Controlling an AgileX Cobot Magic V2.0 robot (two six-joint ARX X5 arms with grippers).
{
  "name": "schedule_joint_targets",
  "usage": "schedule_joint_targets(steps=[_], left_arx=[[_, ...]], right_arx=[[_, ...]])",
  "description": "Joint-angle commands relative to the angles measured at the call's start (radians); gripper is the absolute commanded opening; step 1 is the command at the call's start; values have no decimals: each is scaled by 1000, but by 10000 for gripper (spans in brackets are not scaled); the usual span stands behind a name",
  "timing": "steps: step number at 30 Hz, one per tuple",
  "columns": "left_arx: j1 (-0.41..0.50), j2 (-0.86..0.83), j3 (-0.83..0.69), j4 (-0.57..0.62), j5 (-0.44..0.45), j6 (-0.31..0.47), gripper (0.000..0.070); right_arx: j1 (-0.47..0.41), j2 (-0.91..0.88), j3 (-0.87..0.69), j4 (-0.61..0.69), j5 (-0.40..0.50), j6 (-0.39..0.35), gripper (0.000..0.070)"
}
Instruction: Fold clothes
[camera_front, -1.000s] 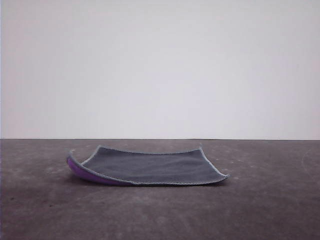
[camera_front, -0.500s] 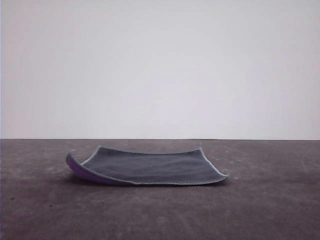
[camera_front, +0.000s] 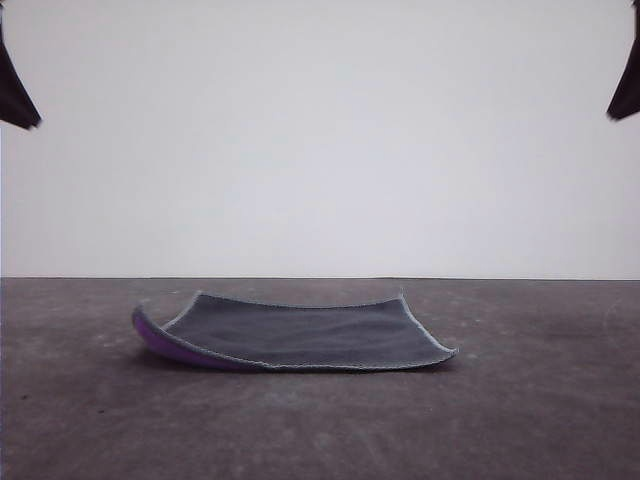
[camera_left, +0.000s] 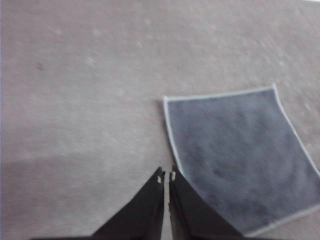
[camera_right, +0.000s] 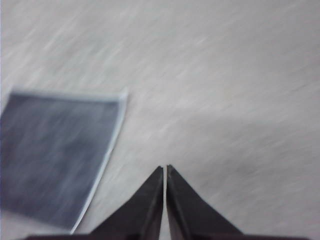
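Small square cloth (camera_front: 300, 335), dark grey face up, pale grey stitched edge, lies on the dark grey speckled table (camera_front: 520, 420), near the middle of the front view. Its left edge curls upward and shows the bright purple underside. Far corners also lift slightly; the near right corner lies close to flat.

Left claw (camera_left: 166, 176): both black tapered fingers pressed together, tips meeting with only a hairline slit between them, nothing held. In the left wrist view the tips are over bare table, just beside the cloth's stitched edge (camera_left: 170, 137); they do not touch the table. In the front view a dark part of the left arm (camera_front: 14, 90) sits at the upper left border, high above the table.

Right claw (camera_right: 165, 170): fingers likewise closed tip to tip, empty. Right wrist view is motion-blurred; the cloth (camera_right: 55, 150) lies to one side of the tips, clearly apart from them. Dark part of the right arm (camera_front: 628, 90) at the upper right border in the front view.
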Motion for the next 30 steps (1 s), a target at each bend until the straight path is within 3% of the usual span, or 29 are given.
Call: schedule_joint_targets(steps=[1, 14, 16, 19, 21, 23, 30], left_arx=[[-2, 31, 19, 3, 27, 15, 0], [-2, 76, 21, 7, 81, 12, 3], [-2, 76, 21, 7, 84, 11, 65], [-2, 76, 21, 3, 124, 5, 386], [-2, 76, 21, 4, 146, 3, 480], [-2, 76, 21, 4, 160, 3, 477], [-2, 82, 21, 3, 182, -21, 476]], right_arx=[[5, 32, 15, -11, -18, -23, 4], [6, 72, 15, -37, -53, -22, 6], [6, 72, 15, -37, -60, -22, 32], [6, 72, 15, -37, -107, -22, 252], [6, 72, 15, -31, -130, -22, 382], [6, 72, 15, -28, -138, -21, 420], [5, 72, 15, 7, -238, -22, 424]])
